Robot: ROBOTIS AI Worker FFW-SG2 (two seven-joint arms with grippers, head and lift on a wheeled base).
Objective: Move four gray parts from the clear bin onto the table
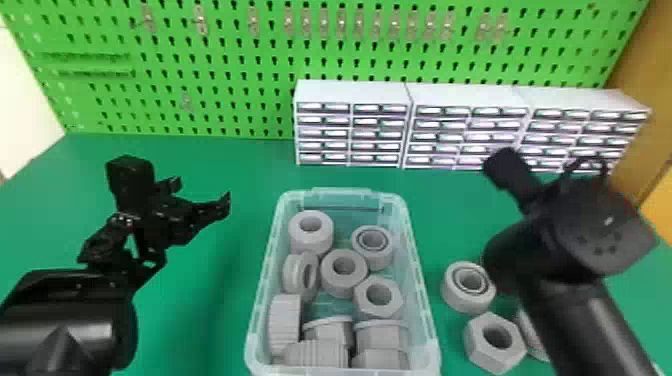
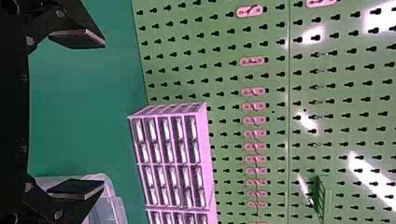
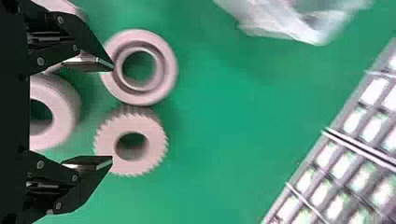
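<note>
Nearest, a gray nut (image 1: 477,345) lies on the green table (image 1: 220,280), just right of the clear bin (image 1: 425,320), in which many gray parts (image 1: 344,286) are sitting. A little farther, the right gripper (image 1: 595,225) is above the table with fingers wide apart, near a toothed ring (image 3: 107,144) and a round ring (image 3: 169,70); left of the bin, the left gripper (image 1: 182,192) is also wide. Behind stand small drawers (image 1: 350,92), then the green board (image 1: 225,60).
</note>
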